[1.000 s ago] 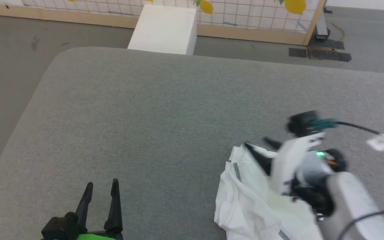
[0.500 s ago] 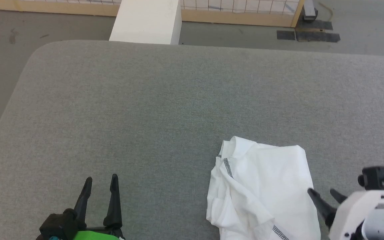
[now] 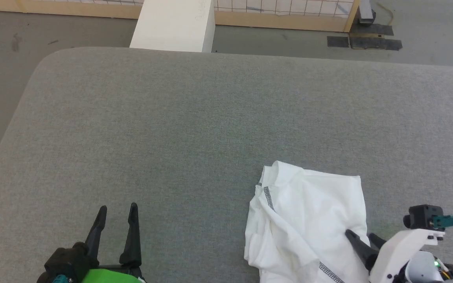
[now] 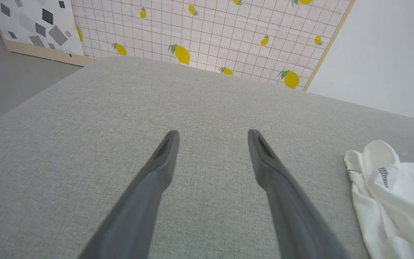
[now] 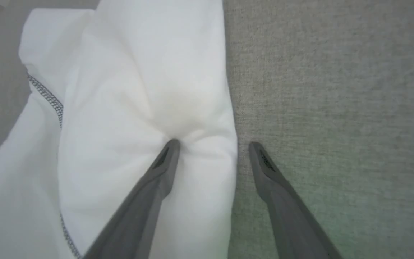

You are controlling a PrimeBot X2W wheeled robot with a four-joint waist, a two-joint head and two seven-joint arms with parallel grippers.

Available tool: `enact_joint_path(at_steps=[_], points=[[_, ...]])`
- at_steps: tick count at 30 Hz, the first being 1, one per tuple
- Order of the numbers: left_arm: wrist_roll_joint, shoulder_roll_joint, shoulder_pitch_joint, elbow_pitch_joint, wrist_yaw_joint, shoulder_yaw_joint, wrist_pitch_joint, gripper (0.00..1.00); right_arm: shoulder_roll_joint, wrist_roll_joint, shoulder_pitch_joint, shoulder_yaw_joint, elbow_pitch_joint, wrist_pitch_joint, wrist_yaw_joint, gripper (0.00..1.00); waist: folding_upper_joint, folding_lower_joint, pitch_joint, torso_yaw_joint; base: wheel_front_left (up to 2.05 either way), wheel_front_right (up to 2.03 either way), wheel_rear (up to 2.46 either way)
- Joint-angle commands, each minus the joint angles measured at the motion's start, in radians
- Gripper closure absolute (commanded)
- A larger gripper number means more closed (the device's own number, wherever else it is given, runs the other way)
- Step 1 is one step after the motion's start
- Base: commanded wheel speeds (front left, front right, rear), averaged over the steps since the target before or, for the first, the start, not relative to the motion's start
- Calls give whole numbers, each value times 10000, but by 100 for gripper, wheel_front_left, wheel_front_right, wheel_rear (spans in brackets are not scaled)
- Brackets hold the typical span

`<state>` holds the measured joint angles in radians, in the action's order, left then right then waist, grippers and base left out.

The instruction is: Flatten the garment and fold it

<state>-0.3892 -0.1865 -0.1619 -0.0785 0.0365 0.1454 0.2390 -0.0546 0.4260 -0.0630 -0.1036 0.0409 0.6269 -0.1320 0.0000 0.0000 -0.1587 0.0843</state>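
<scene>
Nearest, both pincers spread apart and empty: left gripper (image 3: pixel 118 207) above bare grey pad (image 3: pixel 195 118), right gripper (image 3: pixel 359 234) astride the crumpled garment (image 3: pixel 309 212) at the pad's near right, one finger (image 5: pixel 156 176) dimpling its edge, the other just beside on the pad, then white box (image 3: pixel 175 25) and lemon-print panel (image 4: pixel 207 32) beyond.

Garment (image 3: pixel 309 212) lower part cut off at bottom edge; white box (image 3: pixel 173 25) top cropped.
</scene>
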Motion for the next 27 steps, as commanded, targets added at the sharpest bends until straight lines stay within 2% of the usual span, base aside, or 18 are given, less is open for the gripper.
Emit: enact_joint_path(at_steps=[1,2,3,4,5,6,12,19,27], points=[[-14,-77,95,-56,50,11,-26,0,39,256,218,166,345,-99,13,0,0,0,14,23,0,0,0],[-17,-94,84,-76,55,17,-48,0,39,432,311,236,607,-160,13,0,0,0,21,37,0,0,0],[-17,-107,78,-89,57,25,-68,0,40,500,374,302,795,-190,13,12,0,0,33,53,0,0,0],[-17,-123,72,-104,59,37,-92,0,40,561,443,365,990,-242,13,53,0,0,48,69,0,0,0],[-20,-133,70,-115,60,46,-110,0,41,615,496,364,1125,-326,13,74,0,0,63,83,0,0,0],[-22,-143,69,-126,62,55,-126,0,41,640,543,362,1242,-409,13,100,0,0,78,96,0,0,0],[-57,-188,-20,-165,92,85,-165,0,42,374,672,323,1565,-686,13,100,0,0,248,111,0,0,0],[-99,-211,-122,-176,87,163,-182,0,-23,-112,652,380,1031,-548,13,100,0,0,424,-47,0,0,0],[-66,-251,13,-343,130,227,-200,0,-934,-452,1143,737,166,104,13,100,0,0,333,-576,0,0,0]])
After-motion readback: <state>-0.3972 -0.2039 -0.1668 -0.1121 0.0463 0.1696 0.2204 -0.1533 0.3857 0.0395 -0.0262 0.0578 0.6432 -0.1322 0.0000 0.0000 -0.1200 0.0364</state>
